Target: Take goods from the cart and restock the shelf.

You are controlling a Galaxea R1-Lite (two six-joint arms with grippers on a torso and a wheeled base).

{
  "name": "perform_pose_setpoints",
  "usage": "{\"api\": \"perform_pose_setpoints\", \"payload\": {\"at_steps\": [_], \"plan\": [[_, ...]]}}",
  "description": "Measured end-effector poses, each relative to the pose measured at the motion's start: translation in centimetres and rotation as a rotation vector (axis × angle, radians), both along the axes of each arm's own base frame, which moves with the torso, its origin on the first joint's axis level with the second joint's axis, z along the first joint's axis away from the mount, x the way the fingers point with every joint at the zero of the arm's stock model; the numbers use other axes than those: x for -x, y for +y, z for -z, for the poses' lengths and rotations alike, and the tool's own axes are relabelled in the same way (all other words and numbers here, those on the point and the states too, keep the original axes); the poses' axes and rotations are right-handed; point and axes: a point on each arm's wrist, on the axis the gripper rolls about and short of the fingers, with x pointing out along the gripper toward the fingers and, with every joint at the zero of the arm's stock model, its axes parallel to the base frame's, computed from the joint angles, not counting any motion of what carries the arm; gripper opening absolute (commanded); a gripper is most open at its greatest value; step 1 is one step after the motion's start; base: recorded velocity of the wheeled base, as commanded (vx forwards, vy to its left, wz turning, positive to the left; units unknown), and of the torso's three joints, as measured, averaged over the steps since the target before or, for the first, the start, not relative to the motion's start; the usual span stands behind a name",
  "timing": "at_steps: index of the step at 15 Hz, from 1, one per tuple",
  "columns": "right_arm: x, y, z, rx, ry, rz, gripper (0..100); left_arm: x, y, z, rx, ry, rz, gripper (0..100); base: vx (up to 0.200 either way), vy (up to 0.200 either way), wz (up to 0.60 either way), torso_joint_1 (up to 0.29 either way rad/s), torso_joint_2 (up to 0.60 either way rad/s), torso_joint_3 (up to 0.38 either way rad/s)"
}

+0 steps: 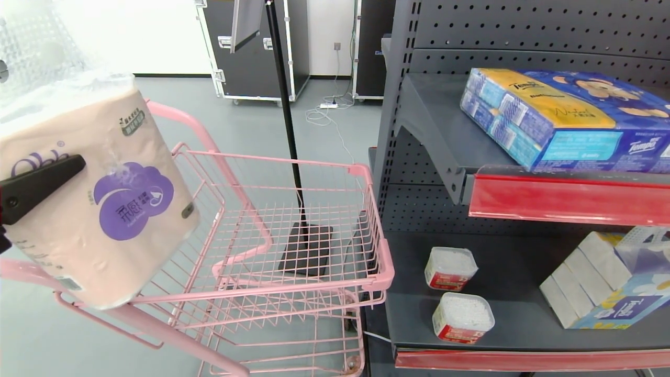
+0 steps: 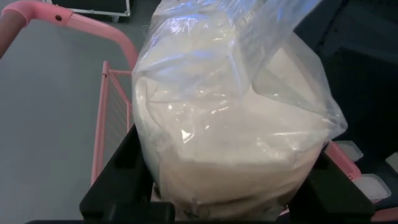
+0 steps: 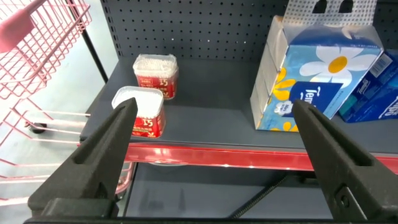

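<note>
A pink-beige pack of toilet paper rolls point(image 1: 104, 199) in clear wrap hangs above the left side of the pink cart point(image 1: 293, 246). My left gripper point(image 2: 230, 193) is shut on the pack point(image 2: 230, 118), one black finger point(image 1: 36, 186) lying across its face. The cart's basket looks empty. Right of it stands the grey shelf point(image 1: 523, 293). My right gripper point(image 3: 217, 155) is open with nothing between its fingers, facing the lower shelf board point(image 3: 205, 121) from the front.
Two small white tubs point(image 1: 450, 268) point(image 1: 463, 318) and a pack of tissue boxes point(image 1: 612, 283) sit on the lower shelf. A blue-yellow tissue pack point(image 1: 565, 118) lies on the upper shelf. A black stand pole point(image 1: 285, 120) rises behind the cart.
</note>
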Motion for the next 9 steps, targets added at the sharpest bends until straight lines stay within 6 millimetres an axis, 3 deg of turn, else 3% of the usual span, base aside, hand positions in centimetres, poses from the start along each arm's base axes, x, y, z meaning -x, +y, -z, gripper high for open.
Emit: {"api": "perform_pose_setpoints", "payload": {"at_steps": [3, 9], "plan": [[0.0, 0.0, 0.0, 0.0, 0.0, 0.0, 100, 0.24, 0.02, 0.07, 0.0, -0.004, 0.002, 0, 0.0, 0.0, 0.0, 0.019, -0.14, -0.119], [0.0, 0.0, 0.0, 0.0, 0.0, 0.0, 100, 0.84, 0.0, 0.56, -0.001, -0.002, 0.028, 0, 0.0, 0.0, 0.0, 0.108, -0.46, -0.347]]}}
